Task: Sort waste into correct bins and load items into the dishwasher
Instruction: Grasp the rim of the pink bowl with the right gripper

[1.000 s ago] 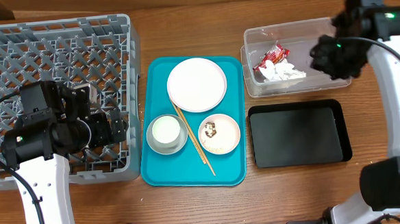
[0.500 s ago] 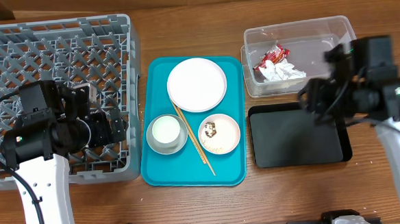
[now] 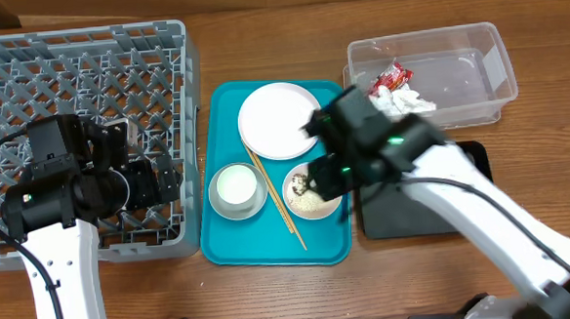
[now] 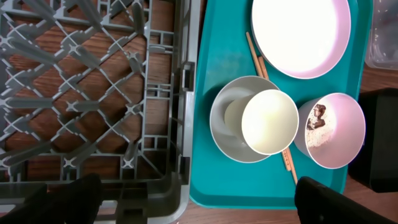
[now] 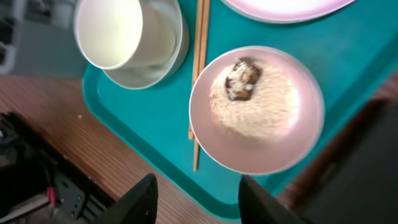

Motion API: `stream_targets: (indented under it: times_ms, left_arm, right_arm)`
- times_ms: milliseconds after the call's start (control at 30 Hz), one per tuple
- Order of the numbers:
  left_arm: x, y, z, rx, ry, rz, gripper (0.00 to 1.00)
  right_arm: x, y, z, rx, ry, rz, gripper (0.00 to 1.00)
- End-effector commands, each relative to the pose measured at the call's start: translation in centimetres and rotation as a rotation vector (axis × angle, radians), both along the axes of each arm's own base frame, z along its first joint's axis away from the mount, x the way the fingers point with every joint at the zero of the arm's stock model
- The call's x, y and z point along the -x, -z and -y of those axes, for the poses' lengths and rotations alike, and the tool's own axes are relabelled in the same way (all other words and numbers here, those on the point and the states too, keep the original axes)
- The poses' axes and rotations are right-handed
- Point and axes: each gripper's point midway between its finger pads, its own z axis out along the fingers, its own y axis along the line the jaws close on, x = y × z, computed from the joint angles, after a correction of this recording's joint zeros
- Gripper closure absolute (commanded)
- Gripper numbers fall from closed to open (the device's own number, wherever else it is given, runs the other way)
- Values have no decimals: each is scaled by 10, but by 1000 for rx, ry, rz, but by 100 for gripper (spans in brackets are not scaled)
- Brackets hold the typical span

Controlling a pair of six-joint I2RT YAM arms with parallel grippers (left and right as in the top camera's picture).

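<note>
My right hand (image 5: 198, 186), fingers apart and empty, hovers with the white dish (image 5: 292, 149) of rice (image 5: 261, 118) (brown lump (image 5: 241, 78) on top) just ahead; left hand (image 4: 199, 196) spread wider.

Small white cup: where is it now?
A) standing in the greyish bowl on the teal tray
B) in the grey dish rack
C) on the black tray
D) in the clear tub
A: the left wrist view shows the small white cup standing inside the greyish bowl on the teal tray.

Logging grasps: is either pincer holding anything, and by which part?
Nothing is held. The right pincer is open by the small dish; the left pincer is open over the dish rack wall.
</note>
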Motion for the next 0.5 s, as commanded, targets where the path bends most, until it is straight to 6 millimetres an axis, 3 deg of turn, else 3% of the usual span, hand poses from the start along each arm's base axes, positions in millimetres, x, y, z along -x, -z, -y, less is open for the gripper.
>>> stream_targets:
  times_ms: [0,167,467]
  left_arm:
    - [-4,-7,3,-3,26,28,0]
    - [-4,-7,3,-3,26,28,0]
    - [-4,-7,3,-3,26,28,0]
  right_arm:
    - [3,39,-16,76,0,-61,56]
    - [2,76,-32,112,-14,-110,51]
    - [-1,113,-51,154,-37,-98,56]
